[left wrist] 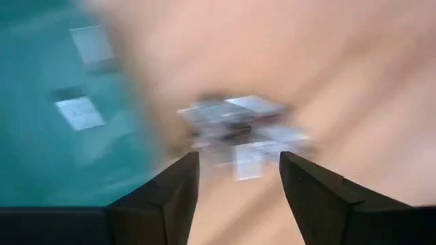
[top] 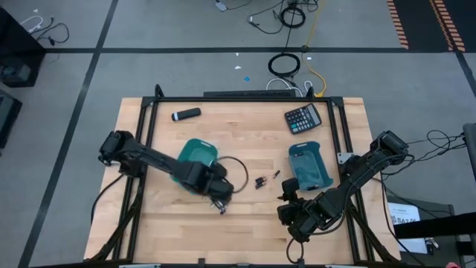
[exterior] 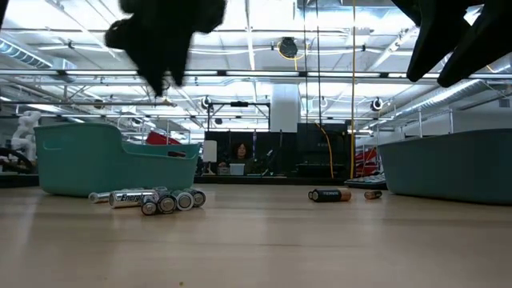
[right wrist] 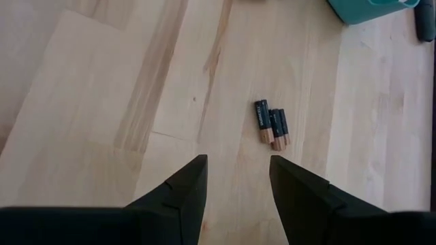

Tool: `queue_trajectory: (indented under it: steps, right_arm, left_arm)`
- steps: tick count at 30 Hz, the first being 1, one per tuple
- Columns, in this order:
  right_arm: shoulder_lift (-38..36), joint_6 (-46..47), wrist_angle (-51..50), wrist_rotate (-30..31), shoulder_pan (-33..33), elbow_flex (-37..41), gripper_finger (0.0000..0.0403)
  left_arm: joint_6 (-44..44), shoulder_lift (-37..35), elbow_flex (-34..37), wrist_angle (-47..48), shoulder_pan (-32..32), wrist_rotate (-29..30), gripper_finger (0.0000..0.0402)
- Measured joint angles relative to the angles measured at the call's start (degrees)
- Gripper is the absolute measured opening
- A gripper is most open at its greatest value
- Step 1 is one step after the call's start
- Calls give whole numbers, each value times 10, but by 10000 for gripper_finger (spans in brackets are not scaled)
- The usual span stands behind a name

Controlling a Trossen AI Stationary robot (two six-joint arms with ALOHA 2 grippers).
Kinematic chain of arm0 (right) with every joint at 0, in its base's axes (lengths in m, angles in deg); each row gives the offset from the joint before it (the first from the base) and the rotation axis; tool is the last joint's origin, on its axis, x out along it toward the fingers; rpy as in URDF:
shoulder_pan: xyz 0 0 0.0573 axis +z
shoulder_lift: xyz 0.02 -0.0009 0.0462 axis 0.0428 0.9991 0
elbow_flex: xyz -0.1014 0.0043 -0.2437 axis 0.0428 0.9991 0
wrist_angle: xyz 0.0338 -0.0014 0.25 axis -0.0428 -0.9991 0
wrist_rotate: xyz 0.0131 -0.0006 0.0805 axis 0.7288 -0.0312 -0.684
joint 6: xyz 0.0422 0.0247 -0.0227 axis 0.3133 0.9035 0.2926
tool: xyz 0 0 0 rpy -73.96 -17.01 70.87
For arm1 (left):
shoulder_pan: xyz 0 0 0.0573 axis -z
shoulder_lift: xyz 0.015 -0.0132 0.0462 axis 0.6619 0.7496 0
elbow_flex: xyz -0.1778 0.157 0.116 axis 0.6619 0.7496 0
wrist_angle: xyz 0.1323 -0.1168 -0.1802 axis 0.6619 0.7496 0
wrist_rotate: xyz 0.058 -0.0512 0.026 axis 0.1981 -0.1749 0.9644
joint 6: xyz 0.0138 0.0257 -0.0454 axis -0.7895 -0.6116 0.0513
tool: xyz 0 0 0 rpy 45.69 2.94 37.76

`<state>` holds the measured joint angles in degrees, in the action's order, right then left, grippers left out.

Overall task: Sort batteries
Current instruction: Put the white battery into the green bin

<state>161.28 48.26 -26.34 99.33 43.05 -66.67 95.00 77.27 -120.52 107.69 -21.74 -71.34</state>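
Silvery cylindrical batteries (exterior: 152,199) beside the teal plastic bin (exterior: 88,160) may scatter if the left tool (left wrist: 238,180), released, descends off-centre

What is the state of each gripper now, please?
Left gripper: open, empty, above the silvery batteries beside the teal bin.
Right gripper: open, empty, above bare table.

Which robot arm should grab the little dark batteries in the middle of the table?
Probably the right. Its open, empty right pincer points at the dark batteries, which lie on bare wood. The left pincer, also open, hangs over the silvery batteries beside the left teal bin.
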Motion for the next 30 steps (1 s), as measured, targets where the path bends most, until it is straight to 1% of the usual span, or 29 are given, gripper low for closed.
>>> queue_trajectory:
  steps: [3,5,12,15,19,22,26,30]
  right_arm:
    - [0,1,0,0,0,0,150]
    - [0,2,1,0,0,0,150]
    - [0,4,3,0,0,0,150]
    - [0,4,3,0,0,0,150]
    - [0,2,2,0,0,0,150]
    - [0,2,2,0,0,0,150]
    - [0,2,3,0,0,0,150]
    - [0,2,9,0,0,0,150]
  left_arm:
    - [25,17,-1,-81,23,0,198]
    - [34,37,-1,-95,37,-1,190]
    - [73,108,-1,-91,61,-4,166]
    - [89,126,-1,-91,64,-20,164]
    - [116,133,-1,-88,67,-25,164]
    - [139,133,-1,-81,67,-42,164]
    - [194,136,1,-69,67,-45,164]
    - [253,136,19,-76,61,-45,164]
